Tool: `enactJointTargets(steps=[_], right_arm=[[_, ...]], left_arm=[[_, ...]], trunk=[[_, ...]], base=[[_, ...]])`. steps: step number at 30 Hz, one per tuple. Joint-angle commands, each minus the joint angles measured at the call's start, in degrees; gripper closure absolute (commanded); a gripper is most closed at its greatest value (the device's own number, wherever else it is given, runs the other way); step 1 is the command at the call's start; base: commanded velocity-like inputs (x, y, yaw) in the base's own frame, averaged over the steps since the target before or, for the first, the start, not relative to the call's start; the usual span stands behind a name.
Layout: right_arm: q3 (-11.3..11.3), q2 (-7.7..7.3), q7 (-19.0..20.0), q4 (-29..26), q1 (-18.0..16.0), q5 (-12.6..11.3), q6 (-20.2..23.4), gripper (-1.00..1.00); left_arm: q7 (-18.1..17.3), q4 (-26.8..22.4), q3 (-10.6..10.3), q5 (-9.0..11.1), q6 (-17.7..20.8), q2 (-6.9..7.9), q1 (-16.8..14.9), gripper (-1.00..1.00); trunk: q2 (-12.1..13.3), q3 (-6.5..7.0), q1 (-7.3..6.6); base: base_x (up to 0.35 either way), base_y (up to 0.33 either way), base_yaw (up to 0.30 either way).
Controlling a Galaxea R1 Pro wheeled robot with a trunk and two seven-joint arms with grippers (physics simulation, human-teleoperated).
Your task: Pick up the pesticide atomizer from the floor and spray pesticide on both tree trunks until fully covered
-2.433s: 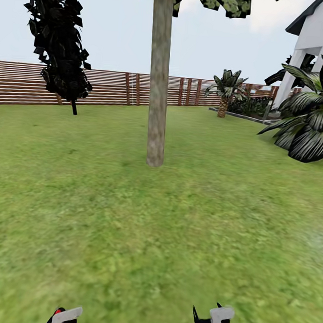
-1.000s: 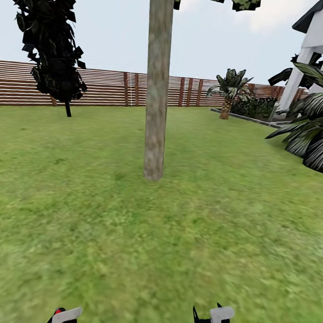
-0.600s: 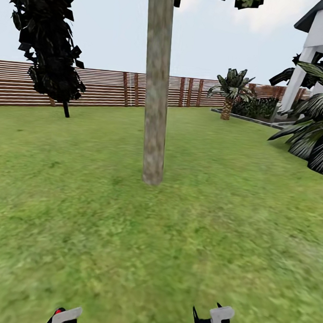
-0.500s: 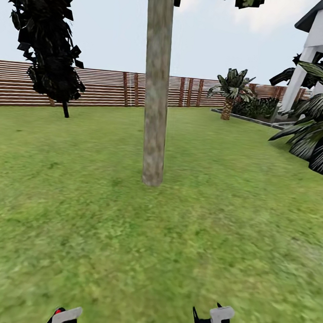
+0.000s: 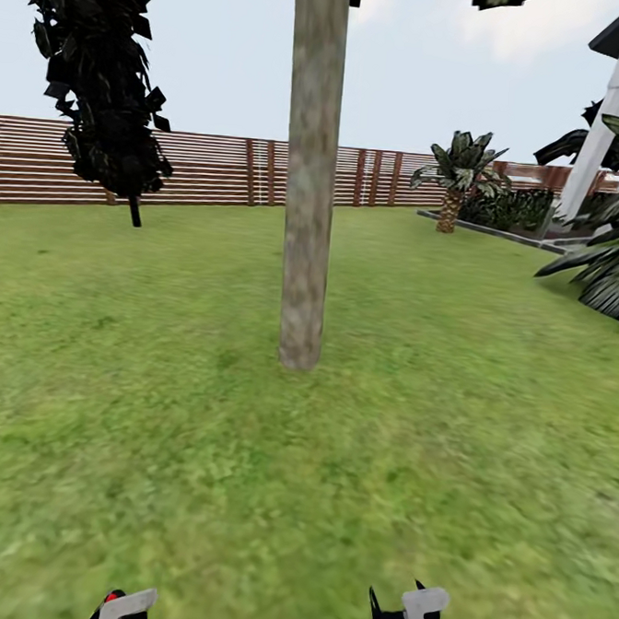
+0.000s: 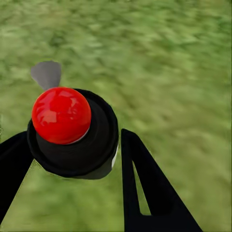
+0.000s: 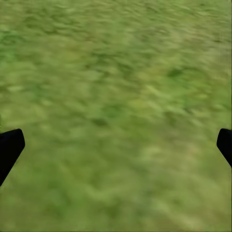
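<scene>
A thick pale grey-brown tree trunk (image 5: 310, 189) rises from the lawn straight ahead in the head view, with its leaf crown cut off at the top edge. The pesticide atomizer (image 6: 63, 116) has a black body, a red round cap and a grey nozzle tip. It sits between the black fingers of my left gripper (image 6: 72, 140), which is shut on it over grass. My left gripper (image 5: 122, 608) and right gripper (image 5: 408, 612) peek in at the head view's lower edge. My right gripper (image 7: 118, 142) is open above bare grass, with nothing between its fingers.
A near-black cone-shaped tree (image 5: 104, 83) stands at the back left before the brown slat fence (image 5: 208, 169). A small palm (image 5: 458, 172) and a planter are at the back right. A white house corner (image 5: 618, 119) and large dark fronds (image 5: 617, 276) are on the right.
The whole view has advanced toward the trunk, which now looks larger and lower in the picture, and has swung slightly. Both grippers hold the same pose.
</scene>
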Motion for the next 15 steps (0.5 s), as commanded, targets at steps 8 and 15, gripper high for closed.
enactJointTargets(steps=[8,15], right_arm=[[-0.19,0.06,-0.18,0.02,-0.02,0.42,-0.14,-1.00],[-0.23,-0.03,0.00,0.02,-0.02,0.43,-0.15,-1.00]], left_arm=[[0.11,0.04,0.17,-0.24,-0.15,-0.04,-0.05,1.00],[0.11,0.04,0.17,-0.24,-0.21,-0.04,-0.05,1.00]], trunk=[[-0.02,-0.05,0.02],[-0.02,-0.05,0.02]], base=[[0.340,0.000,0.053],[0.340,0.000,0.000]])
